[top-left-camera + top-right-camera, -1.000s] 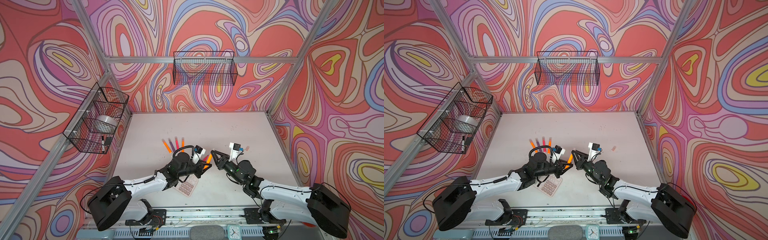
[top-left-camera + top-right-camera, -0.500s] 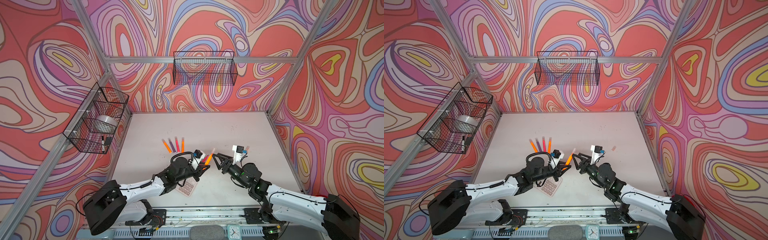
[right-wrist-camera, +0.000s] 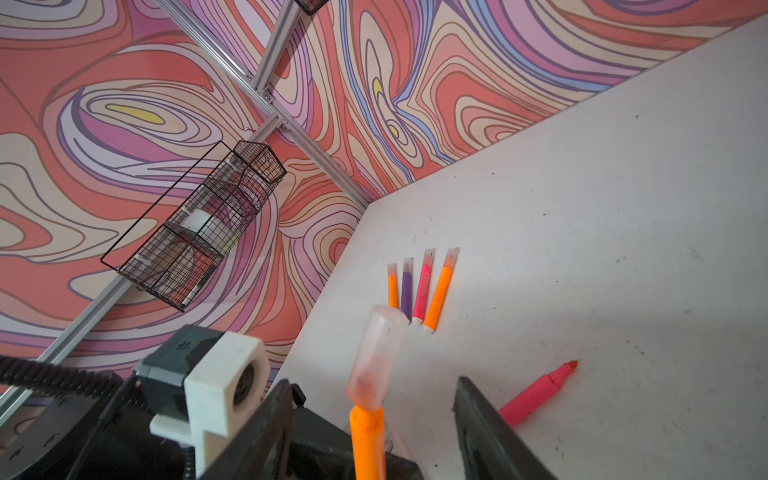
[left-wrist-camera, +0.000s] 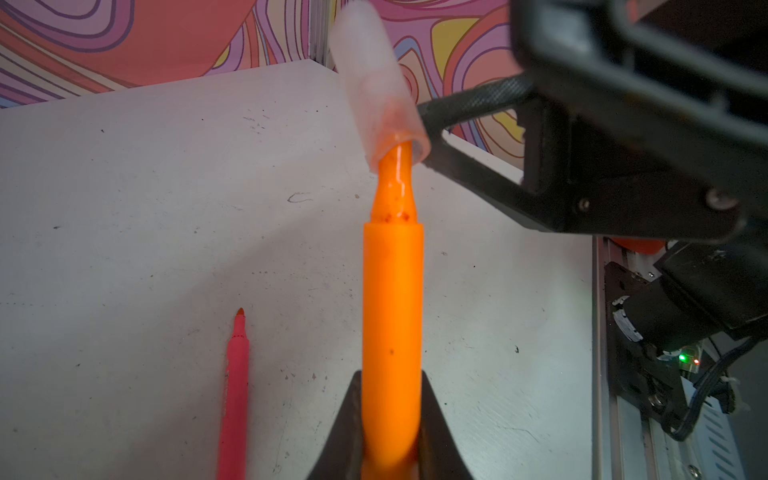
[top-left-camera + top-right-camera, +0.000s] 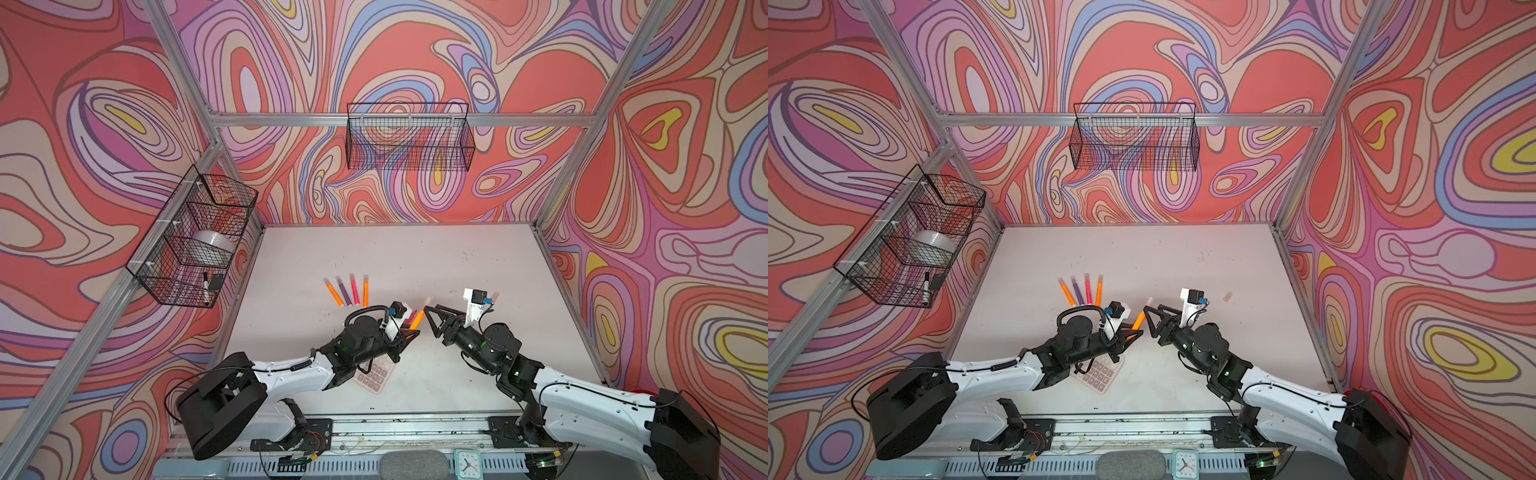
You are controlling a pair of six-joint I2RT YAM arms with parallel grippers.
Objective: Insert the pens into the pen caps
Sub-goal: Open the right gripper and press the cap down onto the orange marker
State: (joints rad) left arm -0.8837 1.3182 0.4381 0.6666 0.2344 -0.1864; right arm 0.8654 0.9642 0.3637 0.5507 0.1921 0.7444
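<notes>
Worktop point(image 5: 457, 257), front-centre: right gripper point(image 5: 432, 321) has let go of the pen cap point(image 4: 374, 75) and stands open just beside it. Cap now sits tilted on the tip of the orange pen point(image 4: 392, 291), which the left gripper point(image 4: 390, 382) clamps. Left-wall wire basket point(image 5: 174, 286) holds a white roll point(image 5: 212, 245) and a black-and-white marker point(image 5: 205, 286).

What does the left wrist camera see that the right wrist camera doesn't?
Only the left wrist camera: the metal rail past the edge of the table, with a little green light beside it. Only the right wrist camera: four capped pens lying side by side, the wire basket on the wall, and the left arm's white camera block. Both: the orange pen, pinched by the left gripper, with a pale cap sitting crooked on its tip; the uncapped pink pen on the table; and the right gripper, jaws open.
</notes>
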